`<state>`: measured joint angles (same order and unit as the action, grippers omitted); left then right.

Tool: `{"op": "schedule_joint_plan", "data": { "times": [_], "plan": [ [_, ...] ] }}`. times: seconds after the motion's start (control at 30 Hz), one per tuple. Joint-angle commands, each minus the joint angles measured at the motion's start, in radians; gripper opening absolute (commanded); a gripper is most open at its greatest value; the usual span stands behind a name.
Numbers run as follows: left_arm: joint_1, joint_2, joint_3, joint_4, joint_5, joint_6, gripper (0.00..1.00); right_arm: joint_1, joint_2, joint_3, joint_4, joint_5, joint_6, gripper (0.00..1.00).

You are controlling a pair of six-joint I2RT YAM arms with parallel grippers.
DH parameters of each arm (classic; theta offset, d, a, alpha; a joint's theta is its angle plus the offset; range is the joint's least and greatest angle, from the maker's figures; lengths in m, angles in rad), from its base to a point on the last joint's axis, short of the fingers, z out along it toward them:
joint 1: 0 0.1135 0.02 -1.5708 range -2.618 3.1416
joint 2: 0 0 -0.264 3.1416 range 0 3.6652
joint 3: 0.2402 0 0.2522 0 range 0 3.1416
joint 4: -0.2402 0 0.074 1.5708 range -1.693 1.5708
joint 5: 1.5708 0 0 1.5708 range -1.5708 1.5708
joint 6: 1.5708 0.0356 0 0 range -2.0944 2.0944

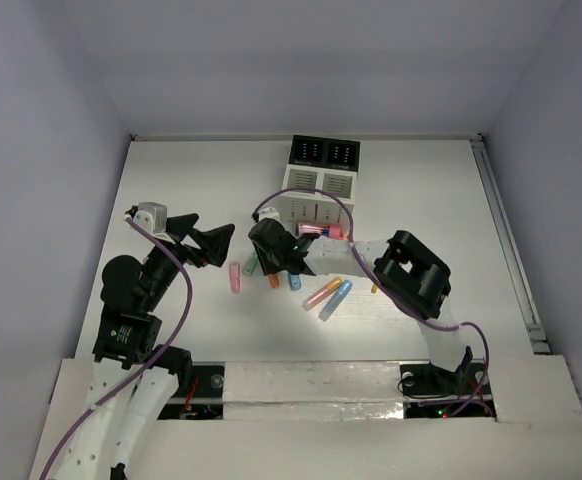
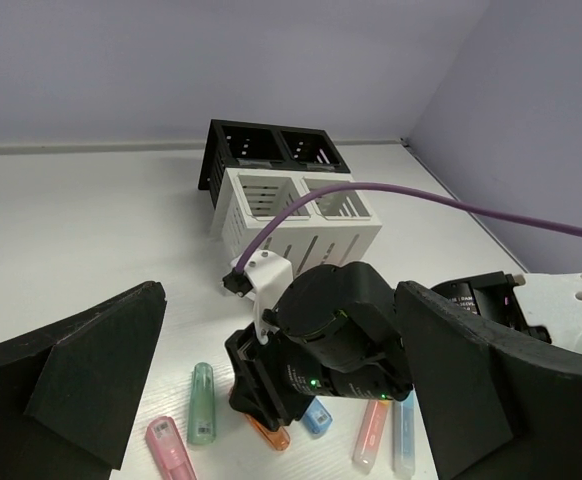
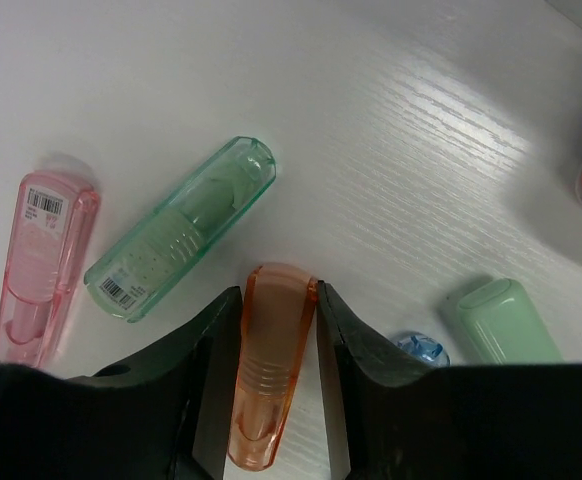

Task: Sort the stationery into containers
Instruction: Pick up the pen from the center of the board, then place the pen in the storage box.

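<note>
My right gripper (image 1: 271,266) is down at the table, shut on an orange marker (image 3: 269,372) that lies between its fingers; both jaws touch its sides. A green marker (image 3: 181,228) and a pink marker (image 3: 43,265) lie just left of it. A blue cap (image 3: 421,350) and a pale green piece (image 3: 501,322) lie to its right. My left gripper (image 1: 214,233) hovers open and empty to the left of the row of markers, its fingers (image 2: 81,385) wide apart. The organiser stands behind, with a white box (image 1: 316,196) and a black box (image 1: 323,152).
More markers lie right of the right gripper: a pink one (image 1: 321,293) and a blue one (image 1: 335,300). A fat pink cylinder (image 1: 321,230) lies by the white box's front. The right arm's purple cable (image 2: 451,200) arcs over the organiser.
</note>
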<state>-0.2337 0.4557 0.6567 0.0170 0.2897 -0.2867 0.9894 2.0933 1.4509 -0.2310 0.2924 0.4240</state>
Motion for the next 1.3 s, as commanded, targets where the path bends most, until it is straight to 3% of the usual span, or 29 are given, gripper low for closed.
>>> {"op": "schedule_joint_plan", "data": {
  "times": [0.0,0.03,0.4,0.63,0.8,1.03,1.27],
  "plan": [
    [0.005,-0.008,0.040,0.032,-0.001,-0.005,0.99,0.009,-0.009,-0.021,-0.005,-0.007,0.030,0.31],
    [0.005,-0.008,0.040,0.032,-0.001,-0.003,0.99,0.009,-0.015,-0.023,0.007,-0.004,0.038,0.26],
    [0.005,-0.011,0.040,0.034,0.003,-0.005,0.99,-0.006,-0.272,-0.032,0.123,0.042,-0.022,0.25],
    [0.005,-0.015,0.041,0.032,0.005,-0.005,0.99,-0.109,-0.345,0.003,0.356,0.031,-0.097,0.24],
    [-0.004,-0.026,0.043,0.028,0.005,0.001,0.99,-0.253,-0.299,0.094,0.491,0.068,-0.171,0.23],
    [-0.013,-0.031,0.046,0.023,0.002,0.006,0.99,-0.359,-0.129,0.244,0.705,0.217,-0.290,0.22],
    [-0.032,-0.026,0.046,0.021,0.000,0.011,0.99,-0.435,0.079,0.460,0.737,0.232,-0.390,0.22]
  ]
}}
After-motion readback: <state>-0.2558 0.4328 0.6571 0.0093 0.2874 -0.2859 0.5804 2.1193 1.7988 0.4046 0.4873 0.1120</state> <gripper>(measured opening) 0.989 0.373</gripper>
